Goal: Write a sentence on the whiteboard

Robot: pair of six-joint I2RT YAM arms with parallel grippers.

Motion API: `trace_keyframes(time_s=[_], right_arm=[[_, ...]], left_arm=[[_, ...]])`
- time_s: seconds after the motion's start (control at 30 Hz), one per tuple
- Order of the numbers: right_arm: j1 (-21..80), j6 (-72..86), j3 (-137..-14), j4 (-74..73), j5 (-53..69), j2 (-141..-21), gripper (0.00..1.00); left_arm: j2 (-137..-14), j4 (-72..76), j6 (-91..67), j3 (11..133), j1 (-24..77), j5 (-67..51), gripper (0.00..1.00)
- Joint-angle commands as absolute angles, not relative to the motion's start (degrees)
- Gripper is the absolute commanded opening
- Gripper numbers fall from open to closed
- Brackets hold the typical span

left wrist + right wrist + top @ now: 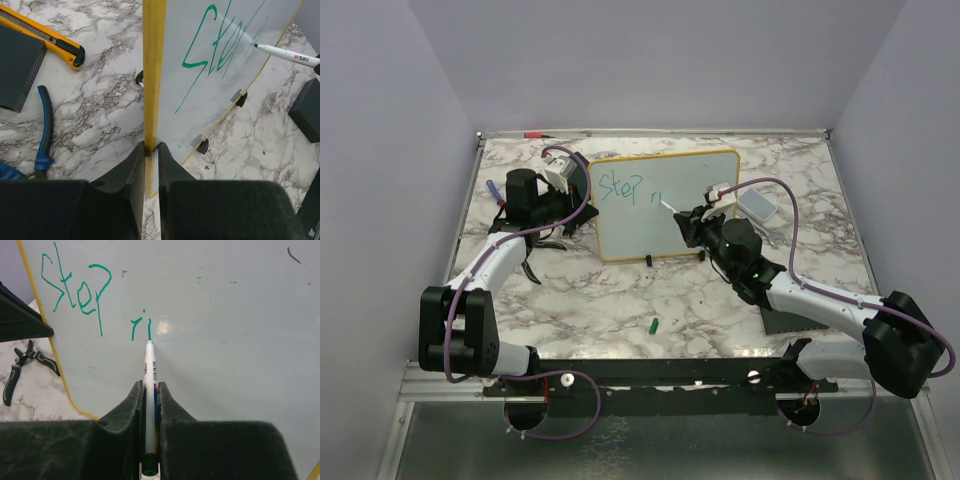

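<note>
Your right gripper (150,390) pinches the marker (149,365), tip on the whiteboard (225,340).
Its fingers sit narrow, clamped on the marker's barrel, which runs straight out between them; the tip meets the board at the foot of two short green strokes; above and left of those, the sentence (75,290) reads only "Step"; your left gripper (151,147) is closed just as tightly on the board's yellow frame at its left edge, one finger on each face; the whiteboard stands on its black feet toward the far edge of the worktop (620,290), about midway across; a small green cap (654,325) lies on the marble near the front edge, well apart from the board; a pair of pliers (25,365) lies on the worktop off the board's left side.
</note>
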State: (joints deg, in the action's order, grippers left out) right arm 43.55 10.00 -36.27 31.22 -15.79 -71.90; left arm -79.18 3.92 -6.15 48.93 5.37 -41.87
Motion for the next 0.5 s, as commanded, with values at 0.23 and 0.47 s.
trace_keyframes(time_s=[0.23, 0.47], right_arm=[[43.4, 8.5, -37.5, 33.5, -20.8, -70.1, 0.01], [43.3, 8.7, -36.7, 33.3, -22.8, -69.5, 0.01]], left_arm=[[-77.3, 5.4, -5.7, 48.5, 5.2, -41.6, 0.0], [-77.2, 5.4, -5.8, 48.5, 5.1, -41.6, 0.0]])
